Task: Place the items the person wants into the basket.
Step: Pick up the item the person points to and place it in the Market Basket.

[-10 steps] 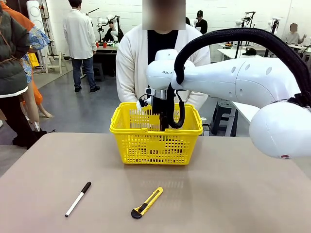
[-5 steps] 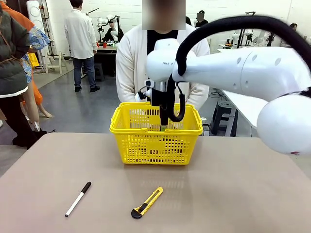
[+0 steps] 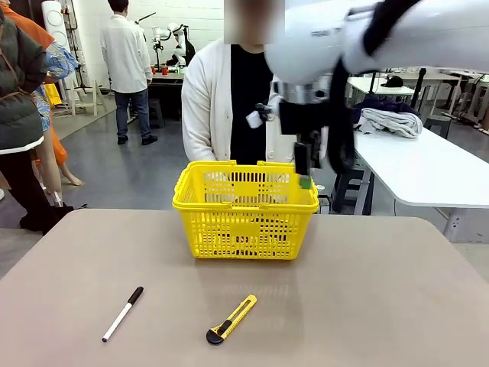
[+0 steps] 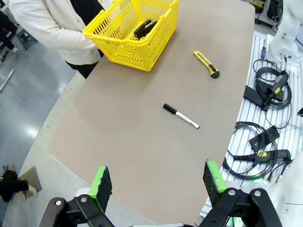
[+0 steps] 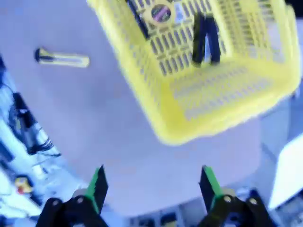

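Note:
The yellow basket (image 3: pixel 243 229) stands at the far middle of the table, in front of the person (image 3: pixel 210 99) in a white cardigan. My right gripper (image 3: pixel 306 179) hangs open and empty just above the basket's right rim. In the blurred right wrist view, its green fingers (image 5: pixel 98 185) spread wide over the basket (image 5: pixel 213 90), where a black stapler (image 5: pixel 207 40), a yellow-and-black tape measure (image 5: pixel 161 13) and a slim black pen (image 5: pixel 138 19) lie. My left gripper (image 4: pixel 157 179) is open high above the near table edge, far from the basket (image 4: pixel 137 54) and the stapler (image 4: pixel 144 28).
A white black-capped marker (image 3: pixel 122 313) and a yellow utility knife (image 3: pixel 231 319) lie on the near table; both also appear in the left wrist view, marker (image 4: pixel 181 116) and knife (image 4: pixel 207 64). Cables lie on the slatted metal base beside the table.
My right gripper has lifted out of the basket and shifted right, still open. The arm swung up and back. Marker, knife and basket have stayed put.

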`<act>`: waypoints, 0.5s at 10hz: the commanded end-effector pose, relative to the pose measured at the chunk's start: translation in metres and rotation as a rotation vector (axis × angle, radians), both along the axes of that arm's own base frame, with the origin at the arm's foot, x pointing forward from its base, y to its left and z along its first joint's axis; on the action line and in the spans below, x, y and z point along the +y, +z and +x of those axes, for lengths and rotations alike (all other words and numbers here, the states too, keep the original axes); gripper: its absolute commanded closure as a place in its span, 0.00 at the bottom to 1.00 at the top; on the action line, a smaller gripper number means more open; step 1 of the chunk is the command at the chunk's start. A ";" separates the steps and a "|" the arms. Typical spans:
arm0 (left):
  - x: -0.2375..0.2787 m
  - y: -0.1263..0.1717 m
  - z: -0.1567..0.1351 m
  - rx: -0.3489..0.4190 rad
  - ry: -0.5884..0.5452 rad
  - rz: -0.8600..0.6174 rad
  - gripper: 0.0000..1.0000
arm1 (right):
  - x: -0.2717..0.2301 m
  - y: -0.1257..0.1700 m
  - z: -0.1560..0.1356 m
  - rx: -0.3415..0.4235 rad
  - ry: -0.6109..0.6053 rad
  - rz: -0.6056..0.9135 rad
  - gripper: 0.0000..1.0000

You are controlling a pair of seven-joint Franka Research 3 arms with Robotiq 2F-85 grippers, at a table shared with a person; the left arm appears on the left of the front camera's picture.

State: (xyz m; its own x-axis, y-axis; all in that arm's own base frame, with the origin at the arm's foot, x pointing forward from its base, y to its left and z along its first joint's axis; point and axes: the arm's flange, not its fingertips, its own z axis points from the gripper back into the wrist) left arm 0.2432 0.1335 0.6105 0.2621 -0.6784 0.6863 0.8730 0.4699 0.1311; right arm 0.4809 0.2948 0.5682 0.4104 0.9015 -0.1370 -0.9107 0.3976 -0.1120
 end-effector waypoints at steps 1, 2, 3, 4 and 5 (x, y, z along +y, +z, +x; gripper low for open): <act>-0.001 0.000 0.001 0.008 0.017 0.008 0.00 | -0.042 -0.025 -0.058 -0.006 -0.141 0.001 0.00; -0.001 0.000 0.001 0.008 0.017 0.008 0.00 | -0.060 -0.024 -0.074 -0.026 -0.194 0.021 0.00; -0.001 0.000 0.001 0.008 0.017 0.008 0.00 | -0.080 -0.024 -0.085 -0.041 -0.232 0.065 0.00; -0.001 0.000 0.001 0.008 0.017 0.008 0.00 | -0.093 -0.029 -0.085 -0.042 -0.259 0.094 0.00; -0.001 0.000 0.001 0.008 0.017 0.008 0.00 | -0.107 -0.034 -0.080 -0.039 -0.285 0.120 0.00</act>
